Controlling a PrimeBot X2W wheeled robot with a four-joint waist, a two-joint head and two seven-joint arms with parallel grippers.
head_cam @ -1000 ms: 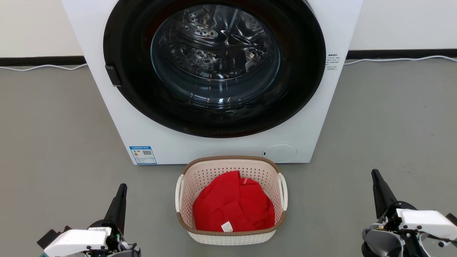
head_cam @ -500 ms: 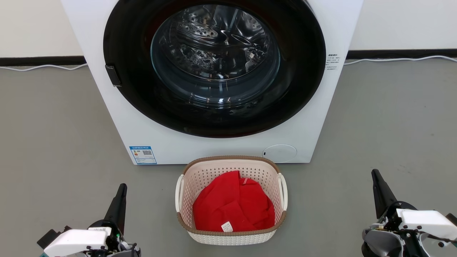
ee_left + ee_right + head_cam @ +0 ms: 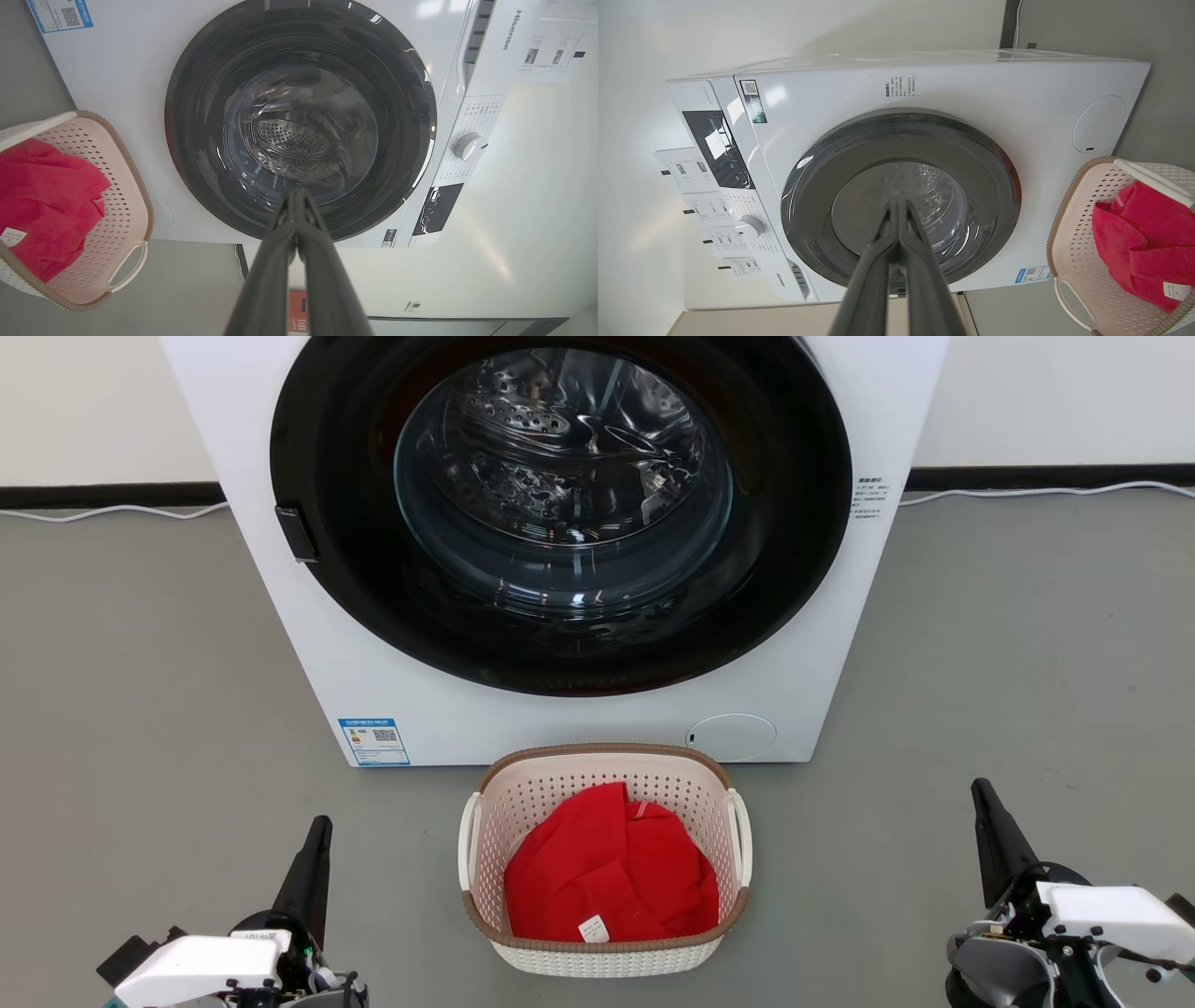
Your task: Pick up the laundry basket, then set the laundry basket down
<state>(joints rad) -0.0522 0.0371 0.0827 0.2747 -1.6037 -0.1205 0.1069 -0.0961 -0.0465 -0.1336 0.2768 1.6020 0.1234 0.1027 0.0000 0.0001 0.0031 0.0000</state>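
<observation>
Both grippers closed and empty, the left gripper (image 3: 320, 829) and the right gripper (image 3: 982, 793) low on either side of the laundry basket (image 3: 560, 786).

Each gripper's two dark fingers press together tip to tip, holding nothing, and point toward the washing machine (image 3: 822, 663). The basket stands upright on the grey floor (image 3: 140, 709) between them, well apart from both. It is just in front of the machine's white front, below the round glass door (image 3: 560, 485). A crumpled red cloth (image 3: 611, 868) with a small white tag lies inside. The basket's white loop handles on its left and right sides are untouched.
</observation>
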